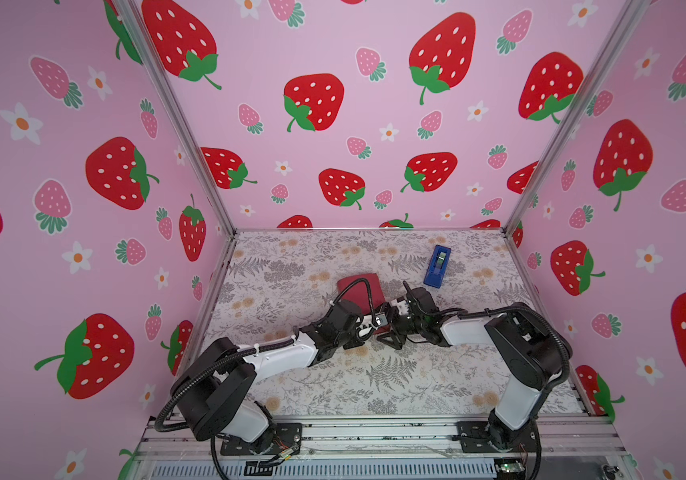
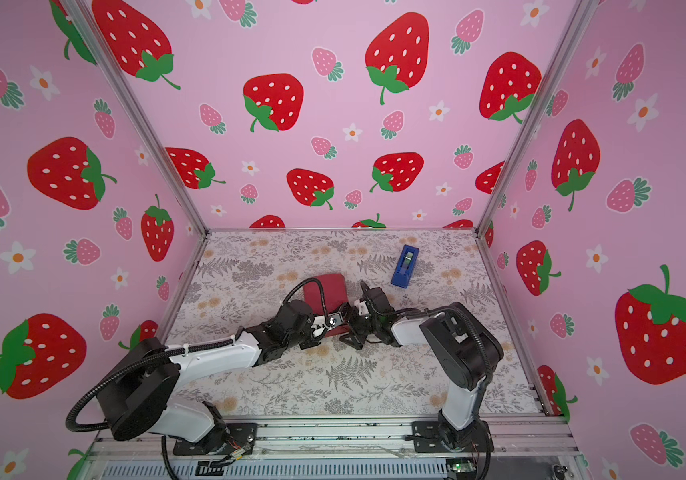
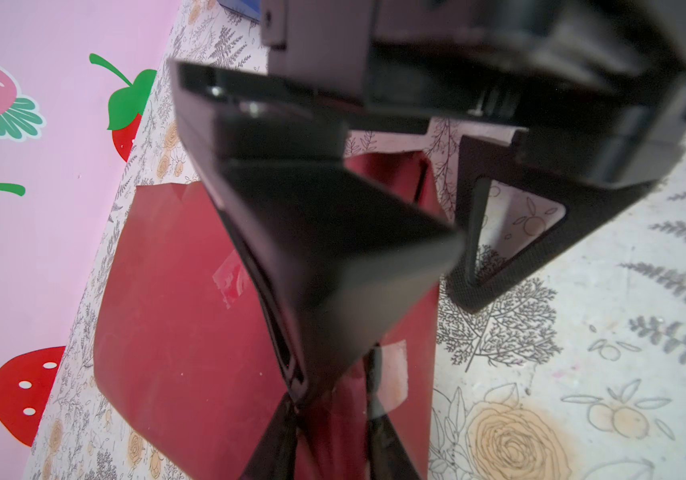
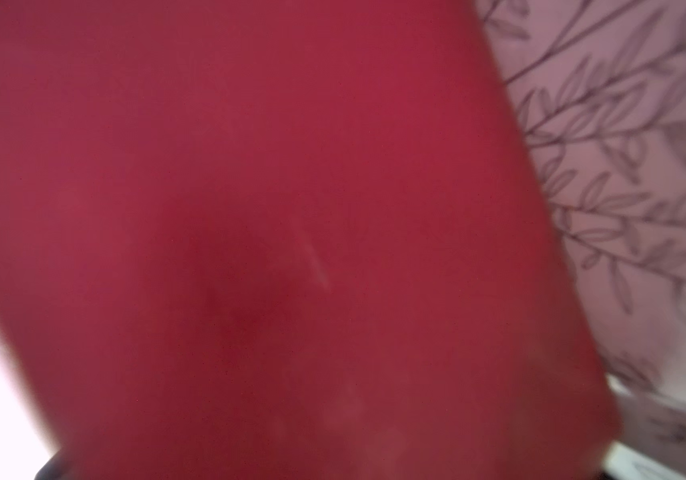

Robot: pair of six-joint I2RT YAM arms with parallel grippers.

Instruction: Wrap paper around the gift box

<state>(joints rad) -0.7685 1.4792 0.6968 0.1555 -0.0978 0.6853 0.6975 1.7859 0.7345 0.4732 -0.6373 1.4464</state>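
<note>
Thin dark maroon sheet of paper [image 1: 356, 297], folded up into a boxy bundle. Rests on the grey-and-tan floral-printed table [image 1: 374, 386] and fills almost all of the right wrist view as a blurred red face. Covers the gift box completely; cannot tell its pose inside. Two small pieces of clear tape stuck to the paper: one [image 3: 233, 282] on its upper face, partly behind a black finger, one [image 3: 393, 374] on the side turned toward the arm bases. Black left gripper [image 3: 333, 419] at that same near side of the paper. Holds its jaws close together, clamped on a crumpled fold of the paper. Black right gripper [image 1: 387, 326] at the paper's near right corner, close against the left gripper in both top views. Stands with jaws spread wide apart: one solid wedge-shaped finger [image 3: 333, 257] slanting across above the paper's upper face, the other finger [image 3: 466, 208], an open triangular frame, down by the table just beside the paper's edge. Contact with the paper: cannot tell. Narrow bright-blue plastic tape dispenser [image 1: 437, 266] with its roll, lying flat on the table well apart from the paper, out beyond its far right corner.
</note>
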